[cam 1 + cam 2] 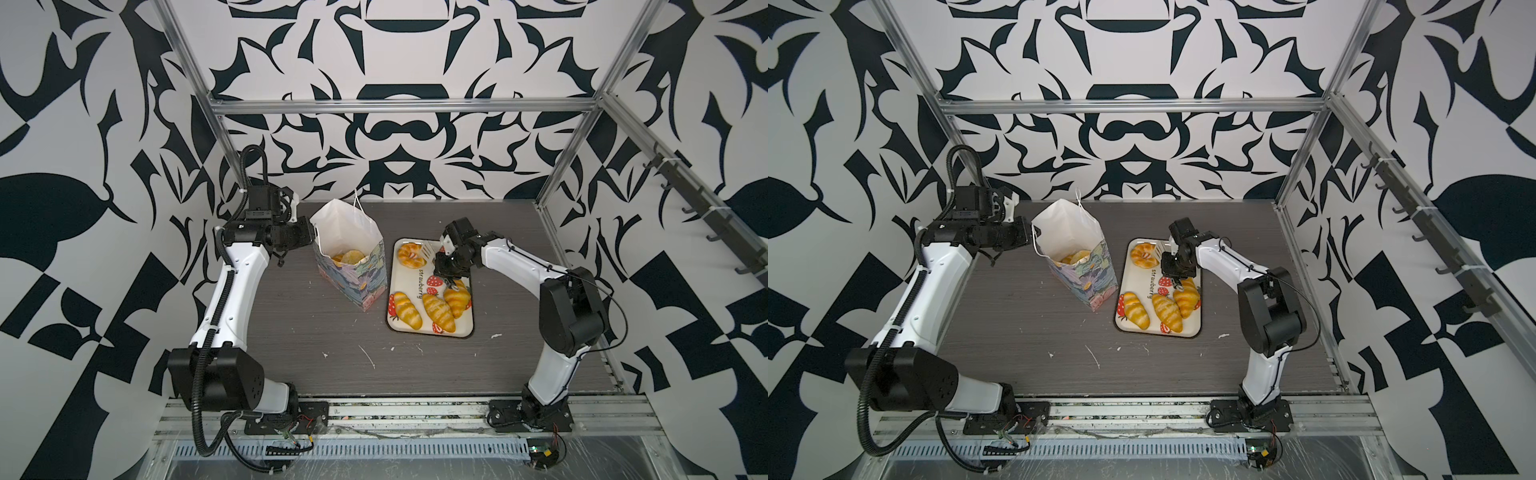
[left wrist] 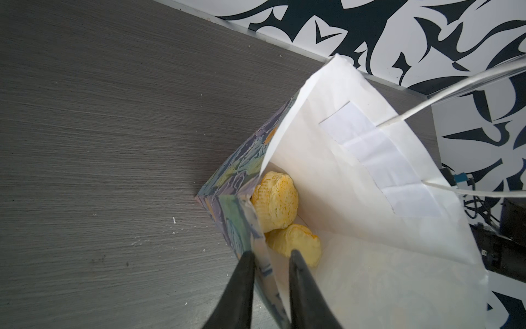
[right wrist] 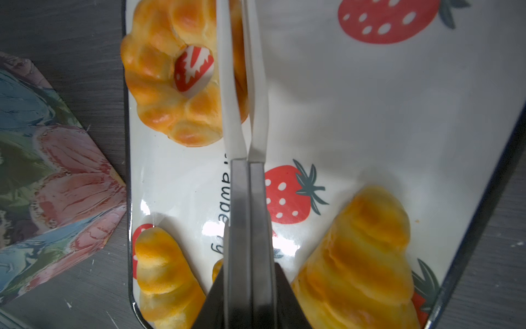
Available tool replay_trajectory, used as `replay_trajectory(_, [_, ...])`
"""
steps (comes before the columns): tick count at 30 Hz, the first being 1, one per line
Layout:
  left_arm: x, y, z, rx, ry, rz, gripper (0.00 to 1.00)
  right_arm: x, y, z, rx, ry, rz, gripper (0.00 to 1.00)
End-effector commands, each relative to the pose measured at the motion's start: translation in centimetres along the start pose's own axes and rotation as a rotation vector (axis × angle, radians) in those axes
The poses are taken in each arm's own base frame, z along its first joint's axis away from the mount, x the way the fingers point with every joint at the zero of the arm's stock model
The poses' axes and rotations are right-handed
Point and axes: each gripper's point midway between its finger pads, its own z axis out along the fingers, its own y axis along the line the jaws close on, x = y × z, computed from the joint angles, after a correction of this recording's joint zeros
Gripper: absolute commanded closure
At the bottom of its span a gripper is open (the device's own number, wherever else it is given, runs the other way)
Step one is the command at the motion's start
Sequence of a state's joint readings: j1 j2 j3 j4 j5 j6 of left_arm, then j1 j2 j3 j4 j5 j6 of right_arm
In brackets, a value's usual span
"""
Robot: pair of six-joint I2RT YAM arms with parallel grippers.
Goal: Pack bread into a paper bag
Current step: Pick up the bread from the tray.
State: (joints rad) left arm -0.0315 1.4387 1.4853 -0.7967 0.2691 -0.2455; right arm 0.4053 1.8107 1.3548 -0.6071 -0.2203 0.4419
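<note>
Paper bag [image 1: 351, 239] wall sits pinched in your left claw [image 2: 271, 253]; your right claw [image 3: 249, 284] clamps closed tongs [image 3: 247, 185] over the tray [image 3: 370, 99], at the bag's three o'clock.

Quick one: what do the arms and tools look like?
White shells and black joint housings on left arm and right arm. Black corrugated conduit along the left, thin black cable on the right. Both left tool and right tool: black tapered fingers.

Bright even overhead light, soft faint shadows beneath the bread [image 3: 364, 256], white glare spots on the glossy tray [image 3: 370, 114], wrist views bowed at edges, near tongs [image 3: 244, 199] blurred.
</note>
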Motion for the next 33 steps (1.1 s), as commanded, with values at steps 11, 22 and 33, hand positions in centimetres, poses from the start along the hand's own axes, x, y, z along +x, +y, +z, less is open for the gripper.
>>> replay_trajectory(11, [0.7, -0.1, -0.5, -0.002, 0.014, 0.001, 0.75, -2.6, 2.7, -8.7, -0.055, -0.192, -0.056, 0.77])
replay_trajectory(22, [0.7, -0.2, -0.6, 0.001, 0.012, 0.001, 0.75, -3.1, 4.2, -15.1, -0.073, -0.303, -0.096, 0.77])
replay_trajectory(33, [0.6, -0.3, -0.6, 0.004, 0.014, -0.001, 0.74, -3.0, 7.4, -20.6, -0.121, -0.396, -0.17, 0.77])
